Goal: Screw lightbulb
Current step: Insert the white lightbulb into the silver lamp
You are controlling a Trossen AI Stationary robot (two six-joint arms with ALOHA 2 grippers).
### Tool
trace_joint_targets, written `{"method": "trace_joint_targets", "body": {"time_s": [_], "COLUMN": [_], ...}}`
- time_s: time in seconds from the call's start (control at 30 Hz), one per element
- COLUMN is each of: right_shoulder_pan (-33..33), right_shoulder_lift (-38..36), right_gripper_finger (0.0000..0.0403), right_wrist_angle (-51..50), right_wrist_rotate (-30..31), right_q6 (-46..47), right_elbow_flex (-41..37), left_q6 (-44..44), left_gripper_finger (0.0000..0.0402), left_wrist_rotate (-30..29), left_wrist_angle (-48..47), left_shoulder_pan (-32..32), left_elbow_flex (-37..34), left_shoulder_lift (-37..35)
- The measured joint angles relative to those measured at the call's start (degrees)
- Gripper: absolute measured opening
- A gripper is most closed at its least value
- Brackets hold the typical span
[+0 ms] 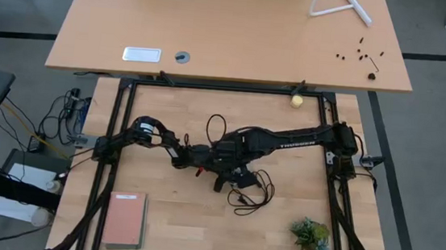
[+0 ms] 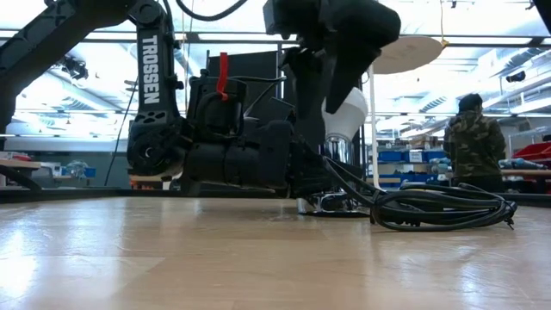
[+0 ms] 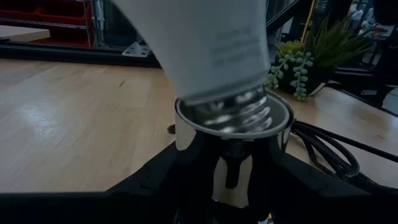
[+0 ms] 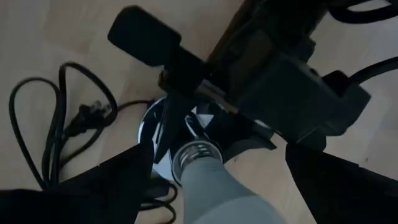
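While the right gripper (image 2: 348, 62) clasped the lightbulb (image 2: 344, 113) by its white body from above, the bulb leaned at a clear slant, its threaded metal base just meeting the rim of the silver socket (image 3: 231, 126) below that gripper. The left gripper (image 3: 230, 171) lay low on the table and, as far as I could judge, was clenched around the socket's foot, bracing it.

That slant was what worried me. If the right gripper had begun turning with the bulb off the socket's axis, I reckoned the threads could cross and jam, or the base could ride up and skip over the rim. A jammed thread would then have twisted the socket in the left gripper's hold, and the smooth frosted glass might have slipped round between the right gripper's fingers rather than turning with them. The black cord (image 2: 441, 210) lay looped just beyond the socket, on the far side from the left gripper. Any spin of the socket would have dragged it, and its plug (image 4: 83, 117) sat close enough to snag a finger. With the two grippers nearly touching, there was little room for correction without a knock.

As for writing, "TROSSEN" ran in white letters down the arm link (image 2: 151, 69) in the low view. White lettering showed on the right arm (image 1: 298, 143) from above, too small for me to read. Faint grey print on the bulb's neck was illegible too.
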Motion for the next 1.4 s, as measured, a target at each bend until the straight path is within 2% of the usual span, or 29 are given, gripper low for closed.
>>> {"method": "trace_joint_targets", "body": {"time_s": [0.4,0.6,0.77,1.07,1.4], "right_shoulder_pan": [1.17,-0.44,-3.04,-5.02,-6.29], "right_shoulder_lift": [-0.12,-0.14,-0.20,-0.20,-0.18], "right_gripper_finger": [0.0374,0.0373,0.0372,0.0371,0.0324], "right_wrist_angle": [-0.70,-0.85,-1.13,-1.93,-0.05], "right_wrist_rotate": [0.88,-2.17,-7.80,-10.91,-13.47], "right_q6": [-2.60,-7.21,-9.32,-16.50,-18.42], "right_elbow_flex": [0.00,0.02,0.02,0.02,-4.33], "left_q6": [-0.25,-0.33,-0.44,0.16,2.22], "left_gripper_finger": [0.0189,0.0189,0.0189,0.0189,0.0189], "left_wrist_rotate": [0.04,0.42,0.64,0.57,0.46], "left_wrist_angle": [-0.03,-0.02,-0.01,0.00,-0.52], "left_shoulder_pan": [-0.04,-0.02,0.00,0.00,-0.04], "left_elbow_flex": [0.02,0.02,0.02,0.02,0.07], "left_shoulder_lift": [-0.01,-0.01,-0.01,0.01,0.01]}}
